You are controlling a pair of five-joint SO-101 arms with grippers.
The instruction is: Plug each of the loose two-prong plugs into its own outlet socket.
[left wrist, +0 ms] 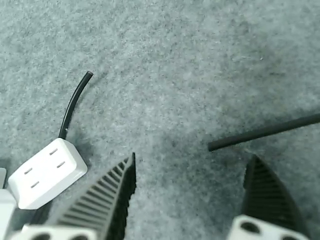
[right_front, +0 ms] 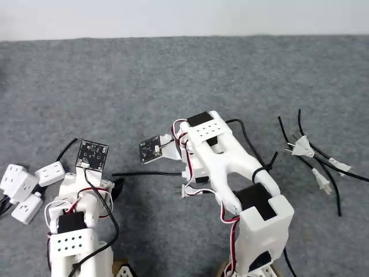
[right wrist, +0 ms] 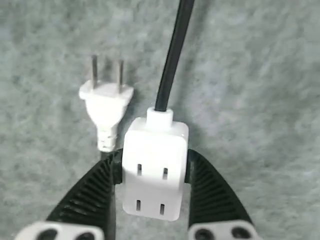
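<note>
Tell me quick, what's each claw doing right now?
Left claw: open, holding nothing.
Right claw: closed on a white outlet socket.

White arm shells [right_front: 230,161], black servo blocks [right_front: 256,199], red-white-black wire bundles [right_front: 183,138]; ribbed black end effector fingers [left wrist: 112,192]; bare wrist camera boards [right_front: 92,154].

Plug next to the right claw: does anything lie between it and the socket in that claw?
Nothing visible does. The plug lies on the carpet close beside the socket, which the right claw holds by its sides.
</note>
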